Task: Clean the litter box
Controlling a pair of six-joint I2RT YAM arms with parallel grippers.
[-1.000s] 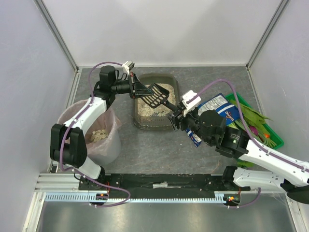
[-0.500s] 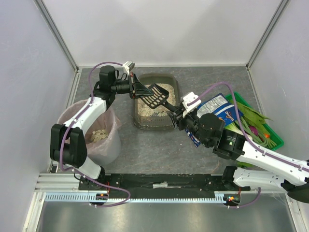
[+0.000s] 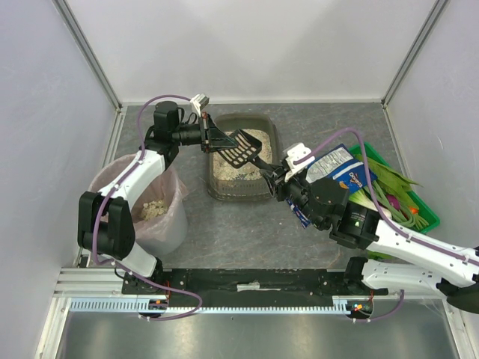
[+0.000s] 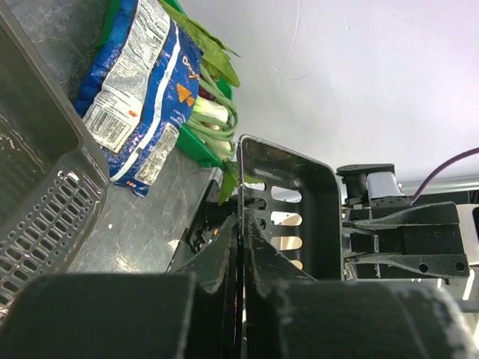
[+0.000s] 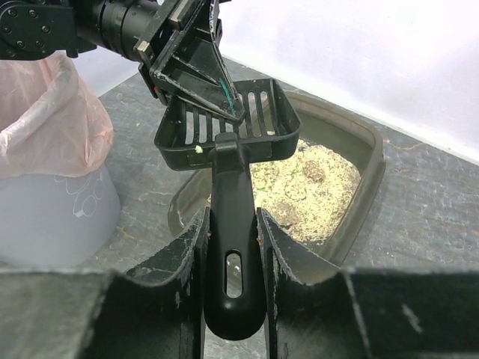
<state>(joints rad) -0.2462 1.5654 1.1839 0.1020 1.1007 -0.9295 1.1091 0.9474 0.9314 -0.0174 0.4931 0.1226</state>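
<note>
The litter box (image 3: 233, 193) sits far-middle on the table (image 3: 239, 239), back rim near the rear wall, the pink-lined bin (image 3: 146, 206) off its left front corner, the chip bag (image 3: 340, 168) and green crate (image 3: 412, 202) to its right, bare tabletop in front. The black slotted scoop (image 3: 241, 146) hangs over the granules (image 3: 224, 168), the left gripper (image 3: 217, 140) pinched on its front lip and the right gripper (image 3: 271, 178) clamped on its handle. Only the right wrist view shows dark clumps (image 5: 310, 172) in the granules; only the left wrist view shows the left fingers (image 4: 213, 258) tight on the scoop's thin edge
</note>
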